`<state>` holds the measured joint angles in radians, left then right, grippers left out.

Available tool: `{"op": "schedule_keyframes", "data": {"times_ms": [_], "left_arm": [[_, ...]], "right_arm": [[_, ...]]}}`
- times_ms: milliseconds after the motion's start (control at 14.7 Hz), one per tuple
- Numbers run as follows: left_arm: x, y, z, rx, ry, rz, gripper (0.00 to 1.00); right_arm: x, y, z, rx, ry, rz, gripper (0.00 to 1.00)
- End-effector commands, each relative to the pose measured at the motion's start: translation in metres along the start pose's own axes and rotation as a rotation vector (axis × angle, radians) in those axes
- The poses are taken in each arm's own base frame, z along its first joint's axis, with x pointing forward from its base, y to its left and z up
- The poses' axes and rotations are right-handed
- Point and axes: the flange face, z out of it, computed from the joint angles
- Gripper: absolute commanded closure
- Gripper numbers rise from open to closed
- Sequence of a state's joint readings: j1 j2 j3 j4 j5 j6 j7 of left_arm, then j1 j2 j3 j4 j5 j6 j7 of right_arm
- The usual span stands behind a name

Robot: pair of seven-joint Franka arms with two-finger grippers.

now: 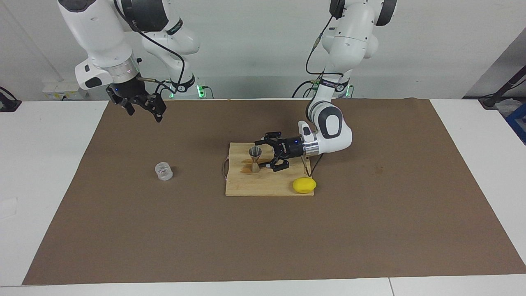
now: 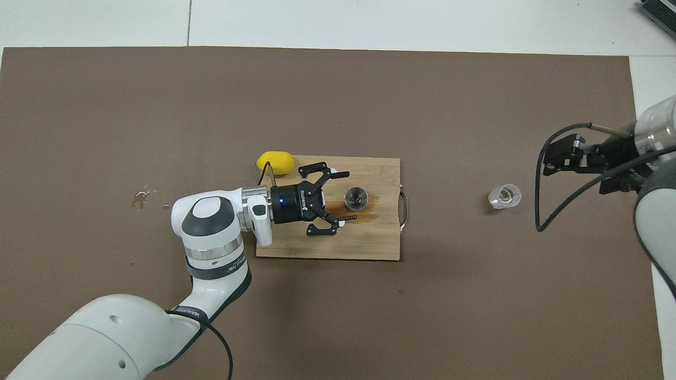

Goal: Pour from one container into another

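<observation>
The silvery jigger stands upright on a wooden cutting board, in a brown wet patch. My left gripper lies low over the board, open, its fingertips on either side of the jigger without touching it; it also shows in the overhead view, as does the jigger. The small clear glass cup stands upright on the brown mat toward the right arm's end. My right gripper is open and empty, raised over the mat, apart from the cup.
A yellow lemon lies on the board's corner toward the left arm's end, beside the left wrist. A brown spill stains the board. A few droplets lie on the mat.
</observation>
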<state>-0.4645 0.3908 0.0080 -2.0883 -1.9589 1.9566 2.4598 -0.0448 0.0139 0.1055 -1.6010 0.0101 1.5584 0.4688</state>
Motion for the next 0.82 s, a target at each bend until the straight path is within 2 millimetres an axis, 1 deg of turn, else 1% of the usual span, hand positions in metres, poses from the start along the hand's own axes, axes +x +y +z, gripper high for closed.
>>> {"op": "schedule_keyframes", "data": {"times_ms": [0, 68, 136, 205, 341, 409, 614, 682, 751], "left_arm": [[0.004, -0.002, -0.025, 0.034, 0.033, 0.008, 0.00], [0.002, -0.004, -0.032, 0.034, 0.038, 0.006, 0.00], [0.004, -0.006, -0.042, 0.038, 0.049, 0.005, 0.00], [0.000, -0.006, -0.052, 0.033, 0.043, 0.001, 0.00], [0.001, -0.008, -0.072, 0.016, 0.033, 0.013, 0.00], [0.002, -0.009, -0.084, 0.012, 0.027, 0.018, 0.00], [0.002, -0.014, -0.122, -0.024, -0.004, 0.042, 0.00], [0.001, -0.017, -0.136, -0.032, -0.015, 0.049, 0.00], [0.001, -0.020, -0.148, -0.044, -0.033, 0.060, 0.00]], "right_arm": [[0.017, 0.018, 0.019, 0.057, -0.063, 0.235, 0.06], [0.021, 0.025, 0.022, 0.084, -0.095, 0.327, 0.06], [0.027, 0.035, 0.031, 0.103, -0.125, 0.424, 0.06], [0.031, 0.044, 0.038, 0.119, -0.153, 0.514, 0.06], [0.038, 0.060, 0.056, 0.176, -0.223, 0.641, 0.06], [0.043, 0.066, 0.070, 0.193, -0.268, 0.692, 0.05], [0.068, 0.089, 0.109, 0.243, -0.382, 0.795, 0.02], [0.076, 0.099, 0.131, 0.251, -0.432, 0.821, 0.02], [0.083, 0.113, 0.151, 0.272, -0.468, 0.857, 0.02]]}}
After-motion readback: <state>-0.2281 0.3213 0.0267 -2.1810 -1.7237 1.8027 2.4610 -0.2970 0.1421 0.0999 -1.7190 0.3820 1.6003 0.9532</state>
